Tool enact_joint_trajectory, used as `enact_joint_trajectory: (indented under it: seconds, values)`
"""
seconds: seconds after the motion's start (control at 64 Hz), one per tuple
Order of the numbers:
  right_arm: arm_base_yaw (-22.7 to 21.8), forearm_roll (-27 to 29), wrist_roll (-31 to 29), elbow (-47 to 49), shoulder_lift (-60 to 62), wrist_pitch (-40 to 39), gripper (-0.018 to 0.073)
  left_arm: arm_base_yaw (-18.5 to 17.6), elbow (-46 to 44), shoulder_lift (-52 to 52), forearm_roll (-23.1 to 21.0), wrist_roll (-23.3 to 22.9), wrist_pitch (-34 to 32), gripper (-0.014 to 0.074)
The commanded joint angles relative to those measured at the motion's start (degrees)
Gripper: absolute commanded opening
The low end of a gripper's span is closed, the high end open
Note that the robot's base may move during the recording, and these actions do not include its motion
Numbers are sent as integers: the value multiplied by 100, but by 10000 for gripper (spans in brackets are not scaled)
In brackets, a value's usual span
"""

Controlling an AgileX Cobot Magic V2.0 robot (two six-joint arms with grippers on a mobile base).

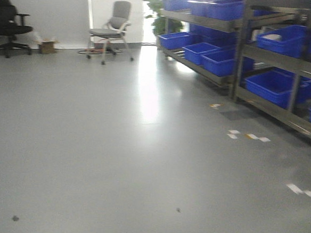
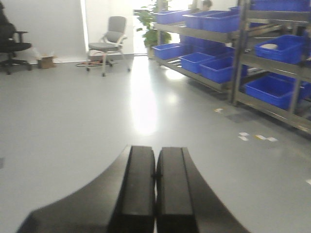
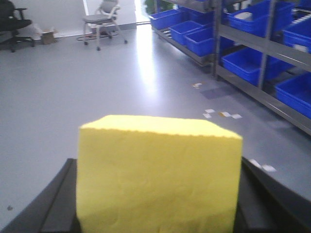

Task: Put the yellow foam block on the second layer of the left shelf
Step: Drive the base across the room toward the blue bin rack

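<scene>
While the right gripper [image 3: 158, 162] clamps the block [image 3: 158, 179] between its 2 dark fingers [image 3: 56, 204], the yellow foam fills the lower half of the right wrist view. Its top face catches the light, and it is held up off the floor [image 3: 97, 87]. Over on the left wrist view, the left gripper [image 2: 156, 160] is pressed tight, its 2 pads meeting along a thin seam with nothing between them. Out front it's grey floor, glare streaking down the middle and bits of tape [image 1: 248, 136] scattered at right. Shelves [image 1: 240, 48] run along the right side, loaded with blue bins [image 1: 277, 87] on several levels, well apart from the block. At the far wall there's a grey chair [image 1: 113, 25], a black chair [image 1: 7, 26] at left, and a small box [image 1: 47, 46] between them. A plant [image 1: 160, 10] stands by the shelves' far end.
</scene>
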State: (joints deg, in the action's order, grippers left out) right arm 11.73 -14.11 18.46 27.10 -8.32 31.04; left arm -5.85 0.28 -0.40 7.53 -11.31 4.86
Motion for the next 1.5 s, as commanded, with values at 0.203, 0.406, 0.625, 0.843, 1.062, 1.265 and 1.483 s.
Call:
enact_joint_trajectory:
  seconds: [0.203, 0.406, 0.625, 0.843, 1.062, 1.265, 1.483]
  values:
    - [-43, -118, -42, 163, -79, -498, 356, -18, 148, 21, -42, -22, -486, 136]
    - [-43, -118, -42, 163, -79, -498, 356, -18, 148, 21, -42, -22, -486, 136]
    - [-43, -118, -42, 163, -79, -498, 356, -18, 148, 21, -42, -22, -486, 136]
    - [-43, -118, -42, 163, -79, -498, 356, -18, 148, 21, -42, -22, -486, 136]
    - [-43, -118, -42, 163, -79, -498, 356, -18, 148, 21, -42, -22, -518, 136]
    - [-43, -118, -42, 163, -79, -498, 356, -18, 148, 21, -42, -22, -486, 136]
    - [-43, -118, -42, 163, -79, -498, 356, -18, 148, 21, -42, -22, -486, 136]
